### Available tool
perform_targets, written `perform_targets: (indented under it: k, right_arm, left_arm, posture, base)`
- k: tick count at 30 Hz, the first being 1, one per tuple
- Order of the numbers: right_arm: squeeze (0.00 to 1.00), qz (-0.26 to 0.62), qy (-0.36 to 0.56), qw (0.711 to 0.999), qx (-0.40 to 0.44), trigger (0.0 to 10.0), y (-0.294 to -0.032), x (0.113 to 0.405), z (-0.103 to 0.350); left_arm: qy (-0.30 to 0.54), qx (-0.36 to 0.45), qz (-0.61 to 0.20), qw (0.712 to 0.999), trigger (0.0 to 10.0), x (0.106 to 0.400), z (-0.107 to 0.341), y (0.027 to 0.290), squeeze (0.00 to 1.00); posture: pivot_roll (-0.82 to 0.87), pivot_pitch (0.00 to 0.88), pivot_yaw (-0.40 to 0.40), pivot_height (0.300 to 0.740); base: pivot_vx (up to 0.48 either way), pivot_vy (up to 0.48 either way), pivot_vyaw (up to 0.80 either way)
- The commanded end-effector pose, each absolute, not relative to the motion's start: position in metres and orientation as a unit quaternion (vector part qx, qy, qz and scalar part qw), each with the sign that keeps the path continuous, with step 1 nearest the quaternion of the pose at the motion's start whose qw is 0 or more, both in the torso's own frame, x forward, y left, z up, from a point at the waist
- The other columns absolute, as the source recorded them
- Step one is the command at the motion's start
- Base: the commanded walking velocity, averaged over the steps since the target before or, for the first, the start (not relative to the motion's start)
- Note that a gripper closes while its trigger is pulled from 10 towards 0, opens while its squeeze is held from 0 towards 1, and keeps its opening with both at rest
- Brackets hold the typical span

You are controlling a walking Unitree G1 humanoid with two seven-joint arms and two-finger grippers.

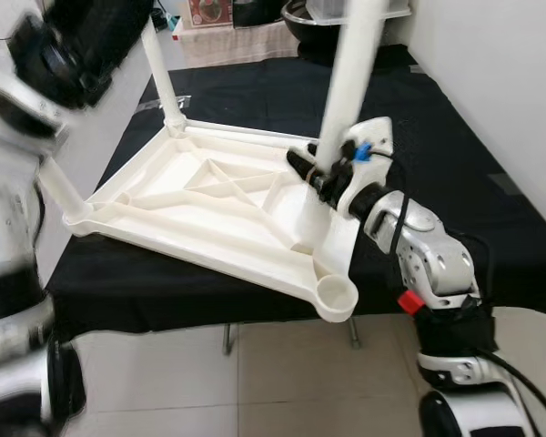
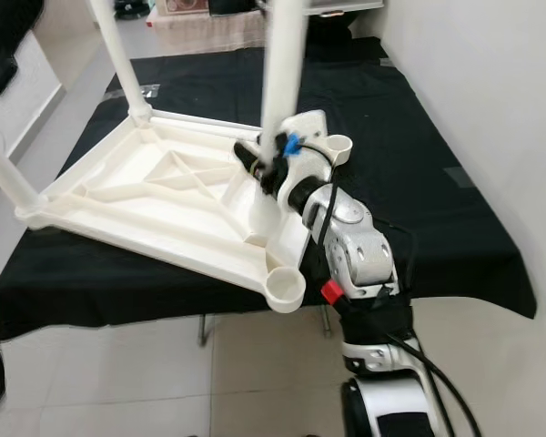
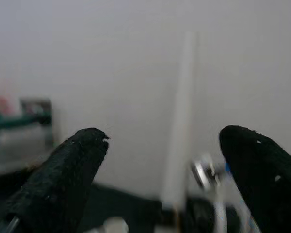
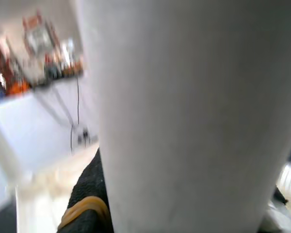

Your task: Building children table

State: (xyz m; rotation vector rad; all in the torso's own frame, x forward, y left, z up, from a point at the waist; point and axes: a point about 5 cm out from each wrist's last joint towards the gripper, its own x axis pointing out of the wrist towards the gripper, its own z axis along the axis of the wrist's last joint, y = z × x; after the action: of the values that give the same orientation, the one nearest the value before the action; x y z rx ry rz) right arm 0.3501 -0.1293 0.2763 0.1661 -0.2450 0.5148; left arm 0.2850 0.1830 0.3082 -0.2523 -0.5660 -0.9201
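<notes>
A white children's table top (image 1: 209, 196) lies upside down and tilted on a black-covered table (image 1: 455, 182). My right gripper (image 1: 323, 173) is shut on a white leg (image 1: 350, 73) that is held upright over the right part of the top. In the right wrist view that leg (image 4: 194, 111) is very close to the camera. Another leg (image 1: 162, 77) stands in the far left corner. A third leg (image 1: 59, 187) sticks up at the near left corner. The near right socket (image 1: 337, 296) is empty. My left gripper (image 3: 165, 141) is raised at the upper left, open, holding nothing.
A white wall (image 1: 500, 73) runs close along the right side of the table. Boxes and a dark bowl (image 1: 305, 18) sit beyond the table's far end. Tiled floor (image 1: 255, 382) lies in front of the table, below the overhanging corner.
</notes>
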Motion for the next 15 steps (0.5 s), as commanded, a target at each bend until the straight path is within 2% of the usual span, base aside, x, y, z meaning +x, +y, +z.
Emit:
perform_targets:
  k: [1, 3, 4, 5, 6, 8, 12, 15]
  right_arm:
    - [0.00, 0.270, -0.143, 0.948, 0.093, 10.0, -0.125, 0.347, 0.284]
    - [0.00, 0.321, -0.152, 0.932, 0.076, 10.0, -0.124, 0.340, 0.288]
    - [0.00, 0.321, -0.152, 0.932, 0.076, 10.0, -0.124, 0.340, 0.288]
    - [0.00, 0.354, -0.160, 0.920, 0.057, 10.0, -0.123, 0.333, 0.289]
    - [0.00, 0.354, -0.160, 0.920, 0.057, 10.0, -0.123, 0.333, 0.289]
    - [0.00, 0.397, -0.148, 0.906, -0.006, 10.0, -0.120, 0.327, 0.281]
    - [0.00, 0.408, -0.124, 0.903, -0.043, 10.0, -0.125, 0.330, 0.270]
    - [0.00, 0.411, -0.119, 0.903, -0.044, 10.0, -0.131, 0.333, 0.268]
  left_arm:
    - [-0.269, -0.096, -0.443, 0.850, 10.0, 0.282, 0.313, 0.177, 0.00]
    - [-0.155, -0.118, -0.434, 0.879, 10.0, 0.281, 0.253, 0.147, 0.00]
    - [-0.155, -0.118, -0.434, 0.879, 10.0, 0.281, 0.253, 0.147, 0.00]
    - [-0.106, -0.134, -0.425, 0.889, 10.0, 0.277, 0.224, 0.133, 0.00]
    - [-0.106, -0.134, -0.425, 0.889, 10.0, 0.277, 0.224, 0.133, 0.00]
    - [-0.043, -0.160, -0.390, 0.906, 10.0, 0.269, 0.182, 0.113, 0.00]
    - [-0.010, -0.166, -0.351, 0.921, 10.0, 0.264, 0.160, 0.105, 0.00]
    - [-0.016, -0.177, -0.309, 0.934, 10.0, 0.263, 0.160, 0.111, 0.00]
  posture:
    - [-0.03, 0.132, 0.061, 0.740]
    - [-0.03, 0.152, 0.057, 0.740]
    - [-0.03, 0.152, 0.057, 0.740]
    - [-0.03, 0.164, 0.054, 0.740]
    - [-0.03, 0.164, 0.054, 0.740]
    - [-0.03, 0.182, 0.047, 0.740]
    - [-0.03, 0.198, 0.041, 0.740]
    - [-0.01, 0.206, 0.037, 0.740]
  base:
    - [0.000, 0.000, 0.00]
    - [0.000, 0.000, 0.00]
    - [0.000, 0.000, 0.00]
    - [0.000, 0.000, 0.00]
    - [0.000, 0.000, 0.00]
    - [0.000, 0.000, 0.00]
    - [0.000, 0.000, 0.00]
    - [0.000, 0.000, 0.00]
